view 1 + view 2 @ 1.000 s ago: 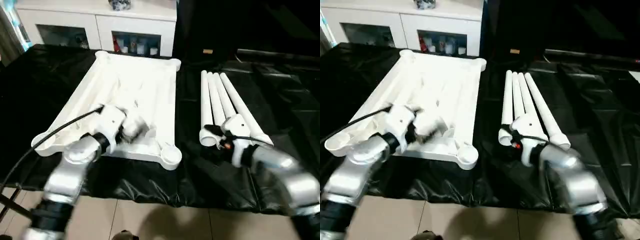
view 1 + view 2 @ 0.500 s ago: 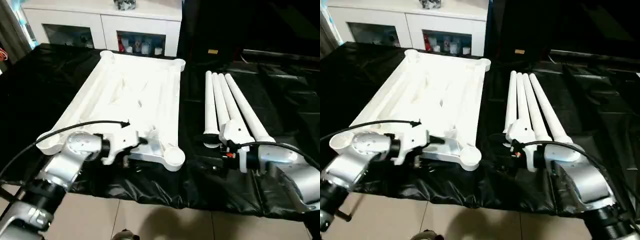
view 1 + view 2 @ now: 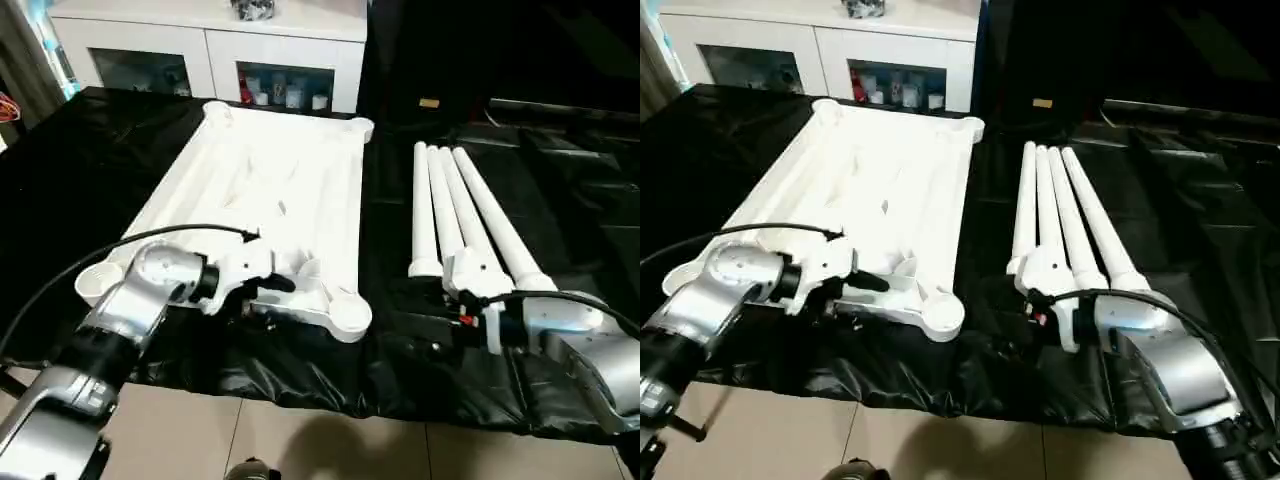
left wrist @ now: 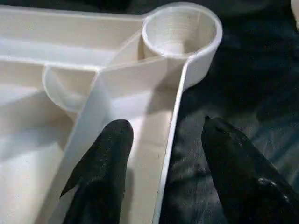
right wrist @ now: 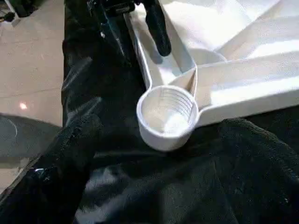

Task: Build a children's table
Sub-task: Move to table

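The white table top (image 3: 270, 190) lies upside down on the black cloth, its corner sockets facing up. My left gripper (image 4: 166, 126) is open at the top's near rim: one finger (image 4: 105, 158) sits inside the rim and the other (image 4: 233, 163) over the cloth. The near right corner socket (image 3: 347, 312) lies just beyond it. Four white legs (image 3: 460, 215) are visible side by side to the right of the top. My right gripper (image 3: 420, 328) is open and low by their flared near ends, pointing at that same socket (image 5: 166, 114).
A white cabinet with glass doors (image 3: 210, 50) stands behind the black cloth (image 3: 560, 170). The cloth's near edge drops to a tiled floor (image 3: 300, 440). A small tan object (image 3: 428, 102) lies at the back.
My left gripper has come down from over the top's inside to its near rim. My right arm has moved a little, level, by the leg ends. The camera has shifted a little.
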You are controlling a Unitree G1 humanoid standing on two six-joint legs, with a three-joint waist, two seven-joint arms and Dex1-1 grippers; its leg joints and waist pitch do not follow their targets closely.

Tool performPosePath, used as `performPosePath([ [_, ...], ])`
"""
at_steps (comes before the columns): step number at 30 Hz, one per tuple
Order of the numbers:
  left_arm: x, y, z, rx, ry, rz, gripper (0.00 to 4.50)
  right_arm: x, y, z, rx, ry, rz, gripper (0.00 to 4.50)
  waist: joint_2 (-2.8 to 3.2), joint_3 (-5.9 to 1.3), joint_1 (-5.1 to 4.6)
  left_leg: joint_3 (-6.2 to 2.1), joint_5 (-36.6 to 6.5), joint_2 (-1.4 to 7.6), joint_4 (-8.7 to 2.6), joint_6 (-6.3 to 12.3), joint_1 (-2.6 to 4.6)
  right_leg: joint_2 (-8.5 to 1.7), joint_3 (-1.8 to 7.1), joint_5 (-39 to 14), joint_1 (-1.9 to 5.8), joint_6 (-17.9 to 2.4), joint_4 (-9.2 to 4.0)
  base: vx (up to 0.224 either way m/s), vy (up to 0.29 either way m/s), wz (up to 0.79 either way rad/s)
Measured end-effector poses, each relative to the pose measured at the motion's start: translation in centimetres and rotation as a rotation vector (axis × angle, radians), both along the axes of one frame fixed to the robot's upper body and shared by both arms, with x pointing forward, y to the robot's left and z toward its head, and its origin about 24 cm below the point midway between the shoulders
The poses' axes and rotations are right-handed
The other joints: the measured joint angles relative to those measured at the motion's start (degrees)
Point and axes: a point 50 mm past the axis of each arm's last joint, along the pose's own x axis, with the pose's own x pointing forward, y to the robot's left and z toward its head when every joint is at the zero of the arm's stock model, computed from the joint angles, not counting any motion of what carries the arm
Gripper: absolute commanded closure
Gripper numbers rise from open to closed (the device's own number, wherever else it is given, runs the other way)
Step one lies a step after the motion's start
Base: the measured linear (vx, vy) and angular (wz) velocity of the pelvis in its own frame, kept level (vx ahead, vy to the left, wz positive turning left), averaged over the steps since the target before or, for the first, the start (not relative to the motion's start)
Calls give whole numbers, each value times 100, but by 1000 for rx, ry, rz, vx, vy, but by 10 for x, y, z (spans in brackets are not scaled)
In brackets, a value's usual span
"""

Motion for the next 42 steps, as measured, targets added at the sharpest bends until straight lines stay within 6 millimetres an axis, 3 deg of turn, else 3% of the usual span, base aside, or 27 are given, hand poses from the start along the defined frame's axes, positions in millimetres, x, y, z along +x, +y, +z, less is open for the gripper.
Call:
performPosePath([
  [4,2,-2,-4,14,22,-23,214,-3,1,0,-3,9,10,0,12,0,8,1,0,0,0,0,0,0,1,0,0,0,0,0,0,0],
  [5,2,-2,-5,17,23,-22,242,-4,1,0,-2,8,13,0,12,0,8,1,0,1,0,0,0,0,0,0,0,0,0,0,0,0],
  [14,8,-5,-6,22,56,-43,305,-7,1,-2,-3,17,21,0,15,0,16,4,0,2,0,0,1,0,1,1,1,-2,0,0,0,0],
  [16,9,-4,-7,23,58,-43,341,-7,1,-2,-3,18,21,0,17,0,16,4,0,3,0,0,1,-1,1,1,0,-2,0,0,0,0],
  [19,9,-3,-8,30,60,-42,344,-7,1,-2,-4,20,19,0,19,-1,20,4,0,3,0,0,1,0,1,1,0,-2,0,0,0,0],
  [20,9,-3,-8,30,59,-44,369,-7,1,-3,-5,21,19,0,19,-1,21,5,0,3,0,0,2,0,1,1,1,-2,0,0,0,0],
  [24,10,-3,-9,27,59,-44,386,-8,1,-4,-7,23,17,0,23,-2,41,5,0,3,0,0,3,0,1,2,1,-3,0,0,0,0],
  [26,10,-4,-8,25,61,-43,417,-8,1,-4,-8,24,16,0,27,0,43,8,0,4,0,0,3,0,2,2,1,-3,0,0,0,0],
  [32,-6,-20,-12,-62,26,-25,449,-10,1,-6,-10,28,10,0,45,7,-1,25,-2,6,-16,1,12,-1,12,-1,-4,-8,-3,0,0,0],
  [42,-22,-36,-16,-92,-52,74,449,-9,1,-7,-16,23,-1,0,59,7,-24,67,-1,11,-31,2,43,-1,44,-2,-5,-8,-1,0,0,0],
])
